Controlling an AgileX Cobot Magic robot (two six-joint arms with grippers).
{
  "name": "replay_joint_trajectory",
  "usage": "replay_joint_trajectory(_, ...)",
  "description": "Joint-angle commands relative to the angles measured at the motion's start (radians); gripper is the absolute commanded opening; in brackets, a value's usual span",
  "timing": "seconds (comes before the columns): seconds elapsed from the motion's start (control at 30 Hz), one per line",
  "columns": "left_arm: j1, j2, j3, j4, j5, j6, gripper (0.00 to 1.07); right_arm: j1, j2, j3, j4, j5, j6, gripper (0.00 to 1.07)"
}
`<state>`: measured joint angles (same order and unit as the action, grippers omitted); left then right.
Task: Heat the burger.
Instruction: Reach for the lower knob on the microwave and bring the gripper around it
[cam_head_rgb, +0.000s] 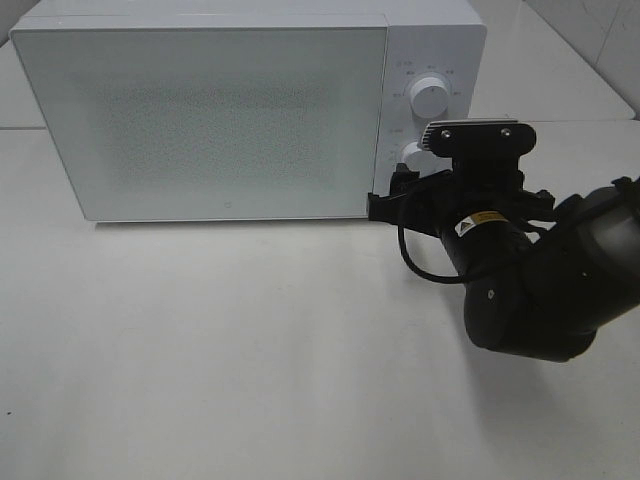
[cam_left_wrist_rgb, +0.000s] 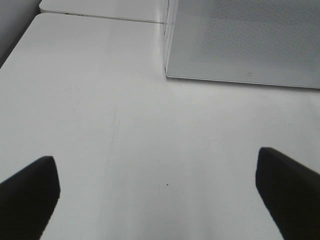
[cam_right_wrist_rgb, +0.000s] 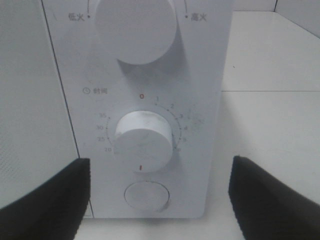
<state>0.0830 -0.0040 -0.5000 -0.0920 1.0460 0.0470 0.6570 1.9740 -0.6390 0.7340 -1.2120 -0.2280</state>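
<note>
The burger is out of view. The white microwave (cam_head_rgb: 200, 110) stands at the back of the table with its frosted door (cam_head_rgb: 200, 120) shut. My right gripper (cam_head_rgb: 410, 178) hovers just in front of the control panel. In the right wrist view this gripper (cam_right_wrist_rgb: 160, 165) is open, its two dark fingers (cam_right_wrist_rgb: 50, 200) wide apart on either side of the white timer knob (cam_right_wrist_rgb: 145, 141) and touching nothing. My left gripper (cam_left_wrist_rgb: 157, 170) is open over bare table with nothing between its fingers, near the microwave's lower left front corner (cam_left_wrist_rgb: 167, 75).
Above the timer knob sits a larger white power knob (cam_right_wrist_rgb: 136, 27), and below it a round push button (cam_right_wrist_rgb: 146, 195). The white table (cam_head_rgb: 250, 340) stretches in front of the microwave. My bulky black right arm (cam_head_rgb: 540, 290) fills the right side.
</note>
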Motion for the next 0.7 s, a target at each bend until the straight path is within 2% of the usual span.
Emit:
replay_joint_trajectory(0.03, -0.003, -0.026, 0.003, -0.006, -0.010, -0.001, 1.02, -0.016, 0.032, -0.056, -0.020, -0.045, 0.011, 0.75)
replay_joint_trajectory(0.7, -0.003, -0.025, 0.003, -0.006, -0.010, -0.001, 1.02, -0.085, 0.141, -0.200, -0.048, 0.024, 0.001, 0.75)
